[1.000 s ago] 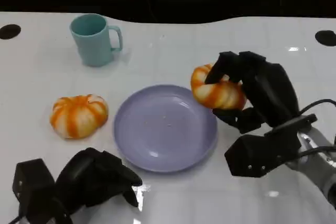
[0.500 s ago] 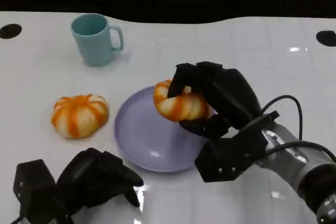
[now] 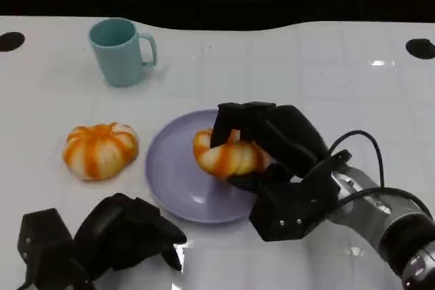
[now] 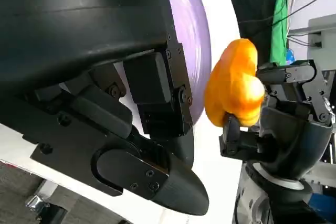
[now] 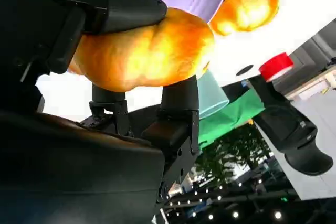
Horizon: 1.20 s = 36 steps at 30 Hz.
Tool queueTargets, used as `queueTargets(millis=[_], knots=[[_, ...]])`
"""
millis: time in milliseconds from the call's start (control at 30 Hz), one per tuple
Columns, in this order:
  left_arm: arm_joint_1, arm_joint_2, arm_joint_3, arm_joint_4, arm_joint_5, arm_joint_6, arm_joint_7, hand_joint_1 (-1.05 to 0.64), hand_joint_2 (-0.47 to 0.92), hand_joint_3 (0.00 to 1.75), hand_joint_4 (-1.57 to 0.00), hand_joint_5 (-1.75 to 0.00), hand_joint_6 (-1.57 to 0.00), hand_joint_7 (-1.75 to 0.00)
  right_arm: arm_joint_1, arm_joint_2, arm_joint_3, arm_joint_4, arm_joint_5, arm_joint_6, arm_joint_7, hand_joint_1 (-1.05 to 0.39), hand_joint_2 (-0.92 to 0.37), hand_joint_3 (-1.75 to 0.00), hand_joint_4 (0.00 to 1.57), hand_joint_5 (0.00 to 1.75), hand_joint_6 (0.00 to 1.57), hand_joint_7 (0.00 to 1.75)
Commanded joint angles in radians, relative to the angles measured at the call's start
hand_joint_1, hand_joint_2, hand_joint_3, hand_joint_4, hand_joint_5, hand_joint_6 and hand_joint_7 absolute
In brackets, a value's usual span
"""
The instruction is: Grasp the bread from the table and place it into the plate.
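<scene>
Gripping the bread (image 3: pixel 228 156) over the plate (image 3: pixel 170 168) at its three o'clock side, the right hand (image 3: pixel 272 144) looked ready to release; the left hand (image 3: pixel 112 232) rested curled and empty, clear at seven o'clock.

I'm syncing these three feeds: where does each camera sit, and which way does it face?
Head view: on the robot's head or chest, looking down at the table; right robot hand grips a bread over the plate; left robot hand rests low.
Left wrist view: behind the left robot hand, facing the plate.
Right wrist view: behind the right robot hand, close on the bread.
All three share bread and plate.
</scene>
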Motion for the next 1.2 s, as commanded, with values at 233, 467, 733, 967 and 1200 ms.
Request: queueTargets(millis=[233, 467, 733, 967, 1200], knots=[[0.007, 0.013, 0.005, 0.003, -0.008, 0.001, -0.004, -1.05, 0.84, 0.00, -1.24, -0.92, -1.57, -0.05, -0.020, -0.037, -0.008, -0.052, 0.038, 0.101, 0.245, -0.65, -0.92, -0.35, 0.24, 0.87, 0.34, 0.41], [0.007, 0.014, 0.003, 0.003, -0.002, -0.005, 0.003, -1.05, 0.85, 0.00, -1.25, -0.91, -1.57, -0.05, 0.017, -0.084, 0.005, -0.176, 0.032, 0.208, 0.371, -0.89, -0.92, -0.44, 0.00, 0.58, 0.10, 0.15], [0.007, 0.015, 0.002, 0.002, 0.002, -0.010, 0.006, -1.05, 0.85, 0.00, -1.25, -0.91, -1.57, -0.05, 0.073, -0.124, -0.015, -0.282, 0.065, 0.229, 0.447, -0.94, -0.92, -0.46, 0.00, 0.48, 0.05, 0.09], [0.006, 0.014, 0.000, 0.003, 0.002, -0.012, 0.003, -1.05, 0.85, 0.00, -1.24, -0.91, -1.57, -0.04, 0.180, -0.162, -0.083, -0.401, 0.184, 0.178, 0.494, -0.87, -0.92, -0.42, 0.09, 0.51, 0.14, 0.12], [0.004, 0.015, -0.002, 0.003, -0.001, -0.006, 0.002, -1.05, 0.85, 0.00, -1.25, -0.91, -1.57, -0.04, 0.300, -0.182, -0.155, -0.499, 0.284, 0.112, 0.498, -0.69, -0.92, -0.35, 0.35, 0.73, 0.48, 0.24]])
